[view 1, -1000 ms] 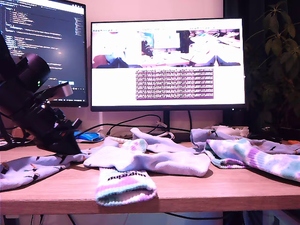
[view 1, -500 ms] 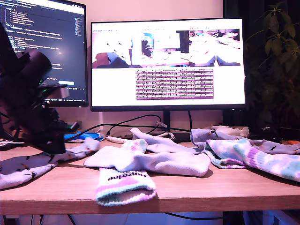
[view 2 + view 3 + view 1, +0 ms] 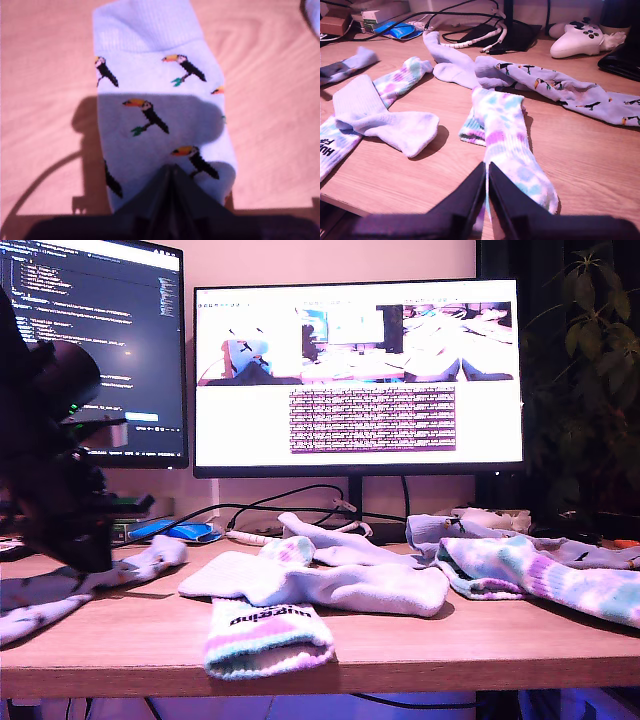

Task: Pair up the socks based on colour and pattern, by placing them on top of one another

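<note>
Between shut jaws, toucan sock (image 3: 160, 115)

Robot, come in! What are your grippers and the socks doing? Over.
My first gripper shut on toucan sock. My second gripper shut on tie-dye sock. White sock overlaps the other tie-dye sock. No pairs stacked yet.

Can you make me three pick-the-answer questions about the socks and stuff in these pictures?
1. Where is the white game controller?
A. At the back of the table, near the cables
B. On a sock
C. On the floor

2. What colour are the bird beaks on the toucan sock?
A. Green
B. Orange
C. Black

3. What is my first tool doing?
A. Wide open
B. Holding a cable
C. Shut on the toucan sock

Answers:
1 A: the game controller sits on the table beside the cables.
2 B: the toucan sock shows orange beaks.
3 C: my first tool pinches its edge.
</note>
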Robot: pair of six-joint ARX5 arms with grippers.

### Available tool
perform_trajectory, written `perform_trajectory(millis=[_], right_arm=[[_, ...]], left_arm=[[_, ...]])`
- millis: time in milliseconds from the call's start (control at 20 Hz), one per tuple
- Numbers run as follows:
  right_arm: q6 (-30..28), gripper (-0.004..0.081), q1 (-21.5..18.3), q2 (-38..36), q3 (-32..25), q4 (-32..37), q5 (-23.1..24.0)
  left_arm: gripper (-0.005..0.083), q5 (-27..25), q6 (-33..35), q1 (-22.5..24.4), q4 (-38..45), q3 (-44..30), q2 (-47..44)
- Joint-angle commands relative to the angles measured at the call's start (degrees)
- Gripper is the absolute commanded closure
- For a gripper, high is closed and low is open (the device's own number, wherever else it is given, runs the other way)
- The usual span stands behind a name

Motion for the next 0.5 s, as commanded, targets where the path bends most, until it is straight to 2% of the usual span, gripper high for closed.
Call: perform_trajectory(millis=[0,300,450], right_arm=[[-0.3,0.0781,0.2,0.3,0.7,0.7,0.1],[-0.2,0.0782,0.2,0.3,0.7,0.7,0.1],[-0.2,0.0781,0.2,0.3,0.7,0.7,0.0]], left_arm=[[0.0797,0.2,-0.6,0.3,-0.9,-2.0,-0.7],[0.0797,3.6,-1.3,0.3,-1.1,-1.9,-4.3],[0.0797,3.6,-1.2,0.3,-2.1,-1.9,-5.6]])
